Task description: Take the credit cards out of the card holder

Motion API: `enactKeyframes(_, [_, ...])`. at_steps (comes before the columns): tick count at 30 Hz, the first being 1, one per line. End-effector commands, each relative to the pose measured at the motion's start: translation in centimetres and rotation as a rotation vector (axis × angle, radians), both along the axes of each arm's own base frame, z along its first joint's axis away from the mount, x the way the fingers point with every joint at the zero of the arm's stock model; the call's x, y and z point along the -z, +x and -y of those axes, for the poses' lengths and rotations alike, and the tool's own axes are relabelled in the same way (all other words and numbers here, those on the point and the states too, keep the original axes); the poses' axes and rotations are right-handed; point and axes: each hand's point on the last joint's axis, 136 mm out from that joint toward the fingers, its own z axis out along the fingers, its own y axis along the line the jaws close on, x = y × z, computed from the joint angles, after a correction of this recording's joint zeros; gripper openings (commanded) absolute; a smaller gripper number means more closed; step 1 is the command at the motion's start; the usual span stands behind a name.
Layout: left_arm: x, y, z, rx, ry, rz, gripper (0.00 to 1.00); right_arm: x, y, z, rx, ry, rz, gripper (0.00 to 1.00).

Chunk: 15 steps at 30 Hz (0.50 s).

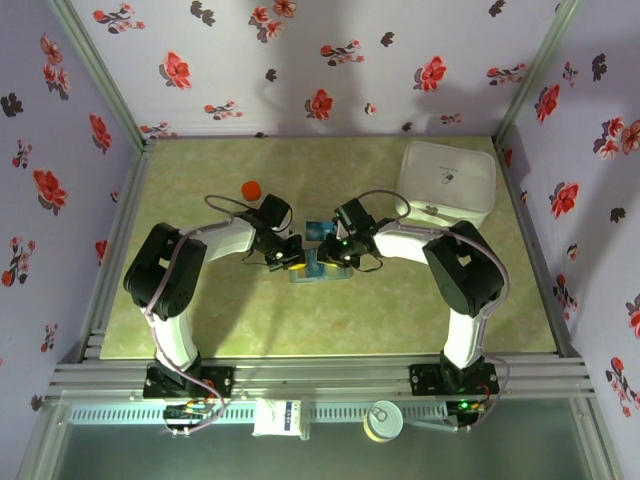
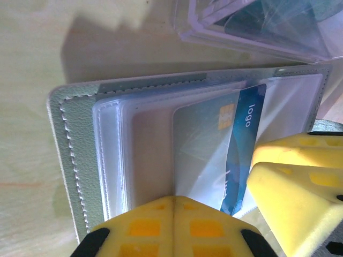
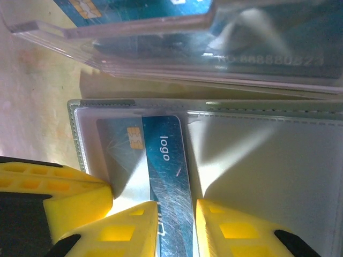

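Observation:
The card holder (image 1: 318, 270) lies open at mid table, grey stitched outside (image 2: 72, 160), pale inner panel (image 3: 268, 160). A blue credit card (image 3: 169, 171) marked "logo" sticks halfway out of a clear sleeve (image 2: 246, 134). My right gripper (image 3: 177, 227) has this card's bare strip between its slightly parted fingers, and its left finger overlaps the card. From above, the right gripper (image 1: 338, 256) is at the holder's right side. My left gripper (image 2: 174, 202) is shut with its tip resting on the sleeves, on the holder's left (image 1: 289, 260).
A clear plastic square (image 3: 187, 37) with blue cards in it lies just beyond the holder (image 1: 320, 231). A big white rounded box (image 1: 447, 182) stands at the back right. A small red round object (image 1: 251, 188) sits back left. Flowered walls close in the table.

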Motion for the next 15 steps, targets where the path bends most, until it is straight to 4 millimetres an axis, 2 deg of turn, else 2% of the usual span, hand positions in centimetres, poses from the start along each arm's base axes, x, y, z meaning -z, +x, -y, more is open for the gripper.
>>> enactKeyframes(1, [1.1,-0.3,-0.7,0.006,0.058,-0.022,0.00,0.7,-0.1,-0.3,0.005,0.033,-0.029,0.26])
enactKeyframes(15, [1.1,-0.2,-0.6,0.009,0.057,-0.026,0.00,-1.2,0.0,-0.7,0.006,0.086,0.008,0.22])
